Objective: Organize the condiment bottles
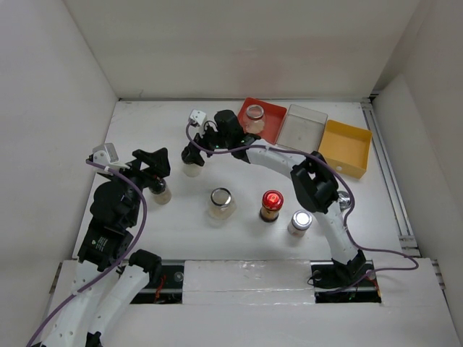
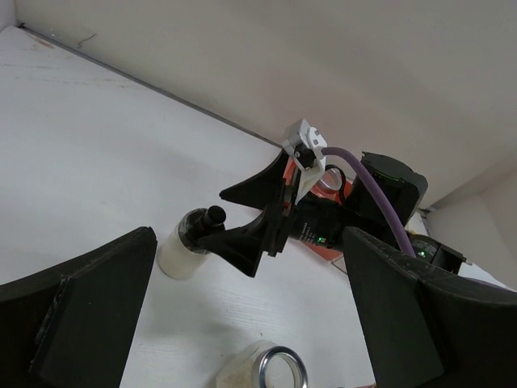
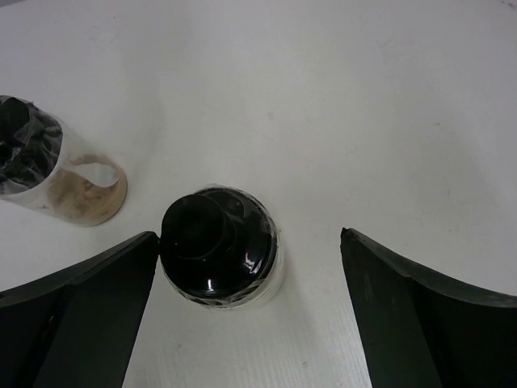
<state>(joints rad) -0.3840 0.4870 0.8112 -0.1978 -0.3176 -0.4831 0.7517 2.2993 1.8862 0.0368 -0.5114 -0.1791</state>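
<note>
At left in the overhead view, your left gripper hangs spread beside a small bottle, gripping nothing. At centre, your right gripper is spread too, astride the black-capped bottle, likely lined up to grasp. Its wrist view shows a clear gap only on the right side. At upper right, one jar already stands in the red tray.

The white table carries 7 small glass condiment bottles, a red square tray, a clear square tray and a yellow square tray.
</note>
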